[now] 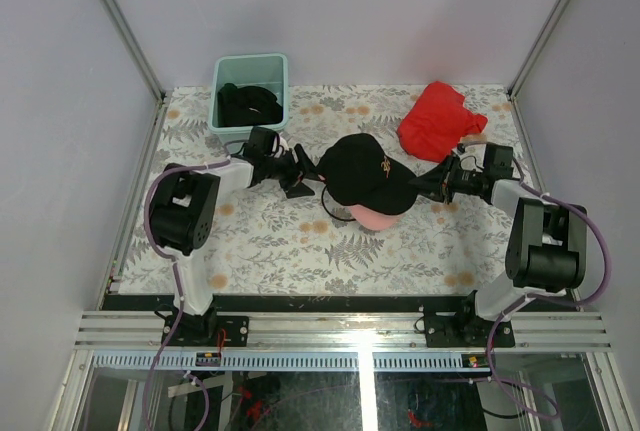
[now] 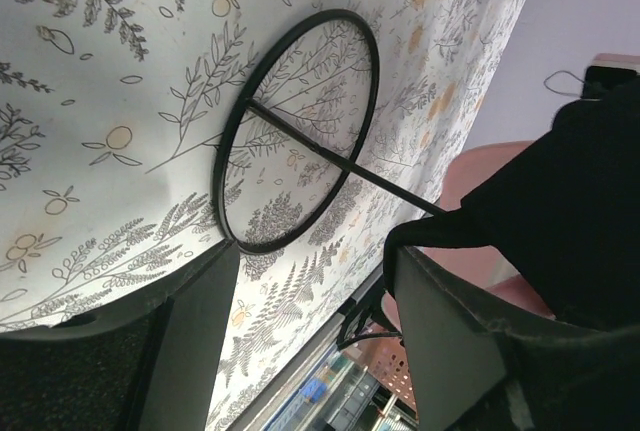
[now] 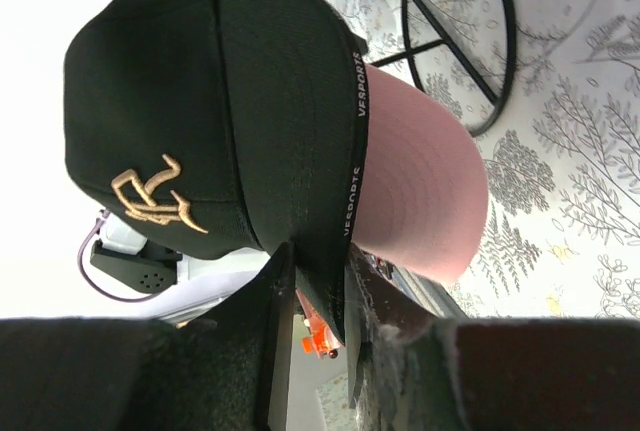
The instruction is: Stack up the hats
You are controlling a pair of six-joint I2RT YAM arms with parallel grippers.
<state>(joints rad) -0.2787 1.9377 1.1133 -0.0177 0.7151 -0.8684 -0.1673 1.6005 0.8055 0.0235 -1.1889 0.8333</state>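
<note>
A black hat (image 1: 365, 171) with a gold logo sits on top of a light pink hat (image 1: 372, 217) in the middle of the table; the pink brim sticks out below it. My right gripper (image 1: 418, 189) is at the black hat's (image 3: 230, 101) brim. Its jaws (image 3: 318, 261) stand slightly open, with the brim edge loosely between them and the pink hat (image 3: 420, 191) just beyond. My left gripper (image 1: 305, 179) is open at the stack's left side. Only table and a black wire ring with a rod show between its fingers (image 2: 315, 261), and the black hat (image 2: 570, 211) lies beyond its right finger.
A mint-green tub (image 1: 282, 71) at the back left holds dark hats (image 1: 248, 103). A red cloth (image 1: 438, 121) lies at the back right. A black wire ring (image 2: 300, 131) with a rod stands on the floral tablecloth and holds up the stack.
</note>
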